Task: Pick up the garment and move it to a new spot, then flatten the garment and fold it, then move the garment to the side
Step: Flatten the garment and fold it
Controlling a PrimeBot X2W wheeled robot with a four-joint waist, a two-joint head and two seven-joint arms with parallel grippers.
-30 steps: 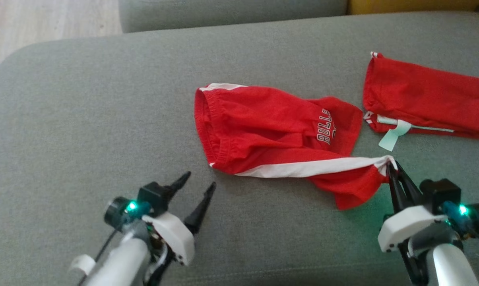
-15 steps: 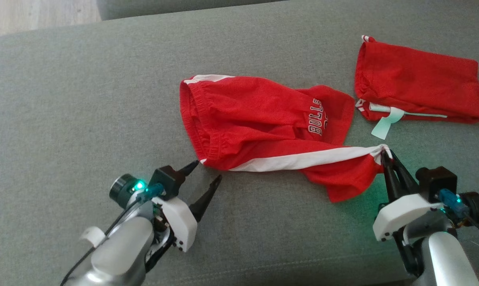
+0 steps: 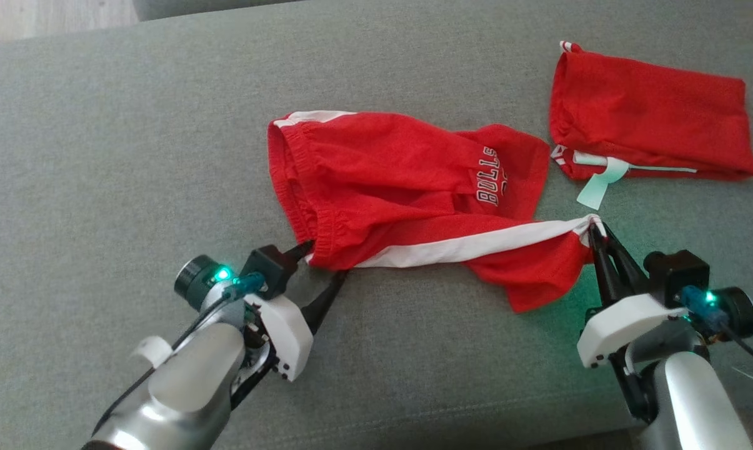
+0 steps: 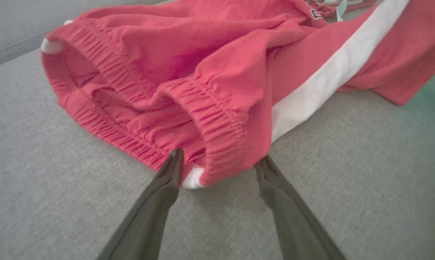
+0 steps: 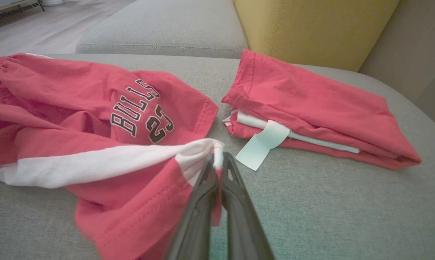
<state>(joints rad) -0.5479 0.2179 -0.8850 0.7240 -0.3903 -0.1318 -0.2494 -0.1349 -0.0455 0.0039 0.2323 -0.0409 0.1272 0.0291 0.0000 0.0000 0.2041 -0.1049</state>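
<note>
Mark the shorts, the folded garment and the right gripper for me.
shorts (image 3: 382, 169), head view, red panel left of the lettering.
folded garment (image 3: 651, 112), head view, middle of top layer.
right gripper (image 3: 592, 226), head view, shut fingertips at the shorts' corner.

Silver forearms, white wrist shells, black claw fingers, green lights

A grey fabric sofa cushion carries two pieces of clothing. Rumpled red shorts with a white side stripe lie near its middle. Just beside them, not touching, lies a folded red garment with a pale tag sticking out.
</note>
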